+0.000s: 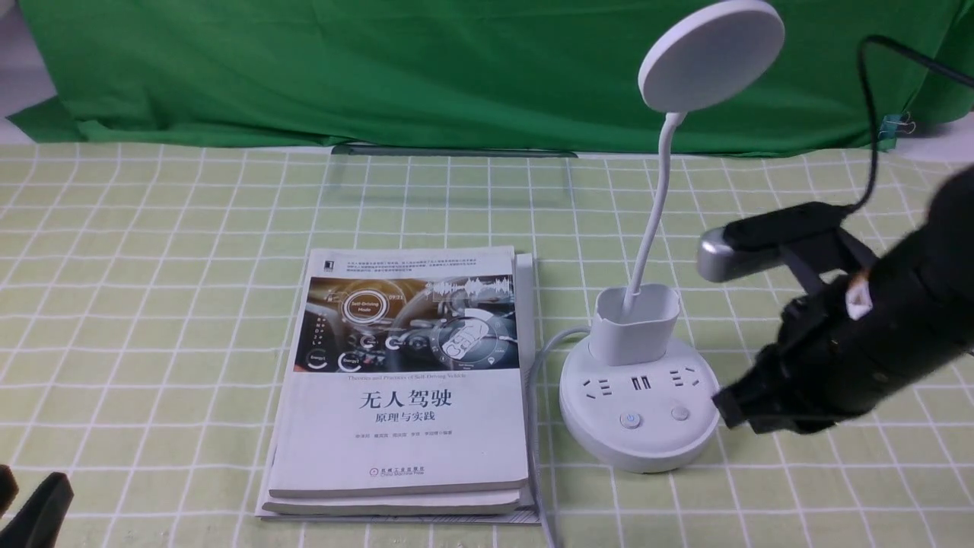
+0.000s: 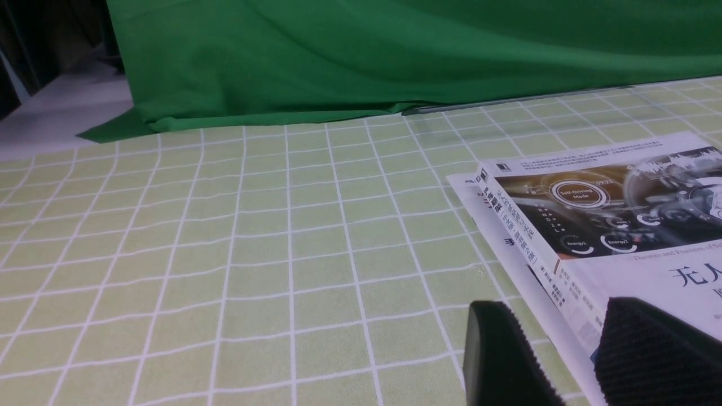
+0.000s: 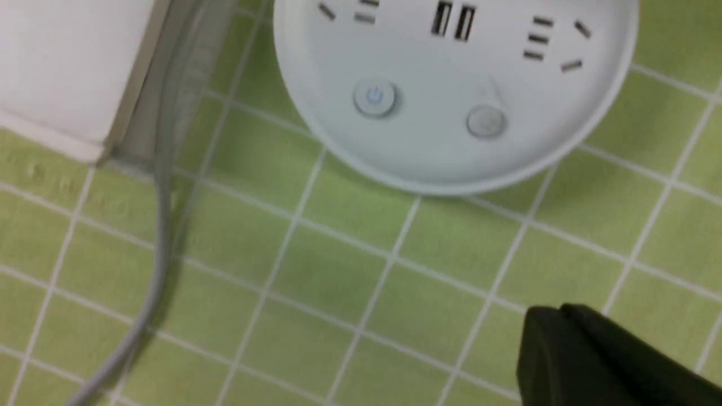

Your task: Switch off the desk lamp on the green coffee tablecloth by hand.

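**Beside the lamp base, poised**

On the pale green checked tablecloth (image 1: 152, 304), the white plastic disc-headed desk lamp (image 1: 635, 323) stands right of stacked paperback books (image 1: 403, 380). Its wide base looks steady, its neck bendy; lightly pressing a base button should do. Just right hovers the black right hand (image 1: 727, 407), jaws seemingly pressed together, touching nothing. Near left, the left hand (image 2: 564, 361) shows jaws apart, empty.

Plain dark green backdrop cloth (image 1: 380, 68) at the far side — pale bare surface (image 1: 19, 84) beyond
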Controlling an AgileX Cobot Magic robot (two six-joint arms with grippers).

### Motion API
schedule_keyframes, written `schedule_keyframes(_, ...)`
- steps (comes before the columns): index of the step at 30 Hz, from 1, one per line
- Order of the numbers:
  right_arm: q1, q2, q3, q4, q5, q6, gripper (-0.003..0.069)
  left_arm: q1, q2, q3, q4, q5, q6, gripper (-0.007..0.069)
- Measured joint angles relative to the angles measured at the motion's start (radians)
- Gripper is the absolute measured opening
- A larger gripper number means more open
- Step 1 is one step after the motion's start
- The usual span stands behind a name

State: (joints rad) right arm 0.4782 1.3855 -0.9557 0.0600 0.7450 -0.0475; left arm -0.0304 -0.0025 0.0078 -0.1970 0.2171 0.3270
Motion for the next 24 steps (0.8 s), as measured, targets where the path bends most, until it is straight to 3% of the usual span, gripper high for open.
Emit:
schedule_keyframes(8,0.0,-0.305,0.113,0.0,0.021,-0.012,0.0054,0.0,0.0,0.0,0.0,0.0,0.0,0.0242)
schedule_keyframes(19,-0.002,-0.493,0.136,-0.06,-0.137,-0.024,0.0061,0.0,0.0,0.0,0.0,0.0,0.0,0.0242)
schedule_keyframes(24,-0.079,-0.638,0.283,-0.075,-0.198,-0.027,0.0041,0.0,0.0,0.0,0.002,0.0,0.0,0.0242)
